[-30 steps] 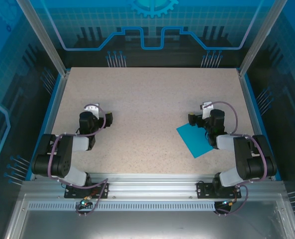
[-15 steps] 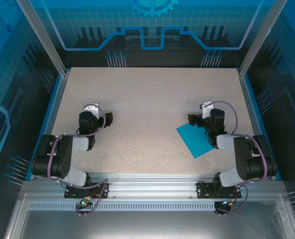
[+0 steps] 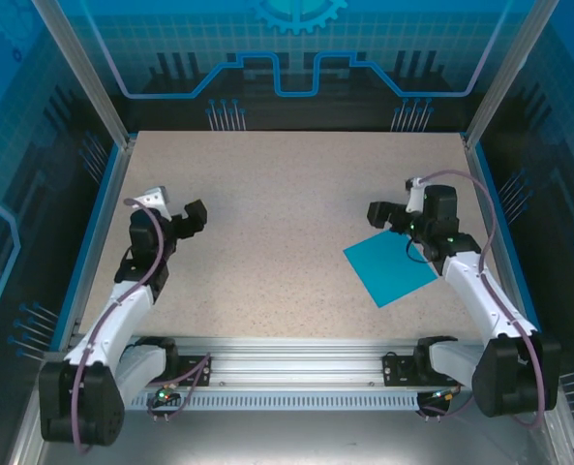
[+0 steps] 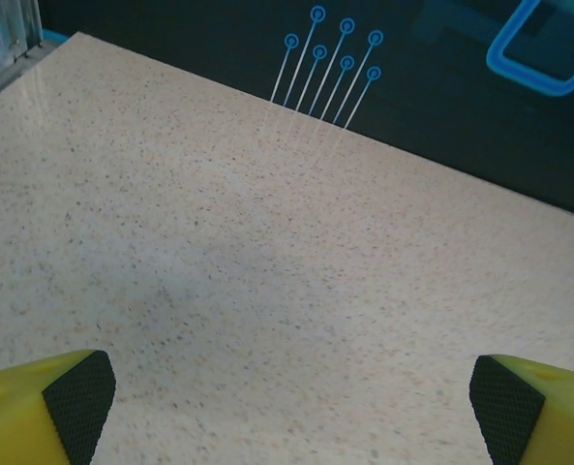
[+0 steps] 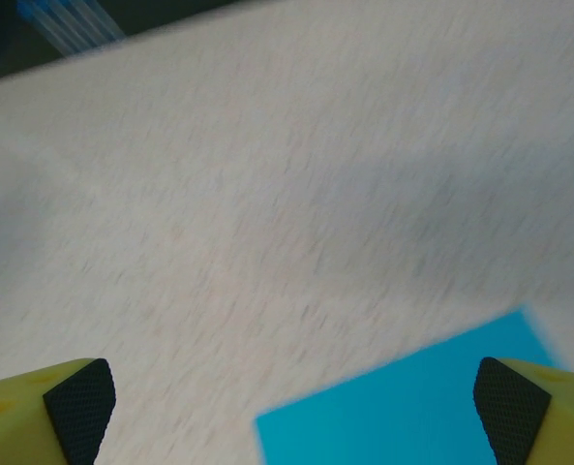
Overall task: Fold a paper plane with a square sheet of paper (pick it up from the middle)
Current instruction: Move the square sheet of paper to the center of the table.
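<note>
The table [image 3: 287,194] is speckled, smooth and matt. The square sheet of paper [image 3: 391,270] at right is thin, plain and matt. The bottom rail [image 3: 287,351] is shiny metal. The black pads [image 4: 78,399] look rough.

Left arm [image 3: 122,310] and right arm [image 3: 470,281] black-jointed with pale grey links, mauve cables [image 3: 451,173], yellow gripper fingers [image 4: 20,412], black dimpled pads [image 4: 78,402]

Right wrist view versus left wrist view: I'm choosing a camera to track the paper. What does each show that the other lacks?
Right wrist: the paper, blurred, low near the open right claw. Left wrist: a bent blue line past the table's far edge, ahead of the open left claw. Both: speckled table and wide-apart yellow fingers with black pads.
</note>
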Robot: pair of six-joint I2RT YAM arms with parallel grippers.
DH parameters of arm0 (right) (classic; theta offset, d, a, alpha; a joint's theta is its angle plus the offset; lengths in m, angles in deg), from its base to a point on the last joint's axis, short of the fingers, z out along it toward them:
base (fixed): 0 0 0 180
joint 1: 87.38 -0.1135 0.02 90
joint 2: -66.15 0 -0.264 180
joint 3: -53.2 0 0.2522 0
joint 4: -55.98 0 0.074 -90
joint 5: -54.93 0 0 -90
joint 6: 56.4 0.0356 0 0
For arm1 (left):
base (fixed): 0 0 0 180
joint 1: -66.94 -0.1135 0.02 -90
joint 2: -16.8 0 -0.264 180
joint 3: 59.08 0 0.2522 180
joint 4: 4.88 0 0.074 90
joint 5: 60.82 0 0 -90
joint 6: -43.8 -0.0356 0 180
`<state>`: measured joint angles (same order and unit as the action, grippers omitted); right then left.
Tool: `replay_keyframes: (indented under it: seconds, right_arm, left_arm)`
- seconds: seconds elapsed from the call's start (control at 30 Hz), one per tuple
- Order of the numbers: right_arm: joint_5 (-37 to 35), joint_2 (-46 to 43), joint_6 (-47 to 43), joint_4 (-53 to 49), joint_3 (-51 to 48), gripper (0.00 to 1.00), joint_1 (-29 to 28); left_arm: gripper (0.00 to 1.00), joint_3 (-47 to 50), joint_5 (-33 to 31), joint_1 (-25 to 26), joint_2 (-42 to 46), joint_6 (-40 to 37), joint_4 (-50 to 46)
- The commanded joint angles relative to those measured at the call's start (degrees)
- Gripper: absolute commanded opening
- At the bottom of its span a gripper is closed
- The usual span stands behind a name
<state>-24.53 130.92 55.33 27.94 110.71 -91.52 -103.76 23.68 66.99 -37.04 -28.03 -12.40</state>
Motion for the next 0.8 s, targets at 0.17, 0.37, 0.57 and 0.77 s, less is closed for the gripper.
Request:
replay_keyframes:
  seconds: [0.17, 0.37, 0.57, 0.77]
  right_arm:
    - [-6.98, -0.77, 11.56, -23.31, -4.73, 0.99, -12.30]
    - [-9.38, 5.01, 14.59, -23.06, -6.59, 0.97, -16.90]
    - [-10.75, 12.24, 18.76, -20.39, -7.01, 0.97, -20.48]
    - [-10.03, 17.39, 23.38, -16.52, -5.97, 0.96, -25.85]
  left_arm:
    - [0.98, 2.92, 11.52, 0.20, 8.02, 18.01, -16.57]
    - [0.99, 5.51, 23.00, 0.45, 9.77, 18.94, -14.27]
    - [0.99, 8.10, 26.91, 1.69, 10.89, 18.92, -14.89]
    - [0.98, 8.78, 26.96, 4.90, 12.31, 18.39, -16.74]
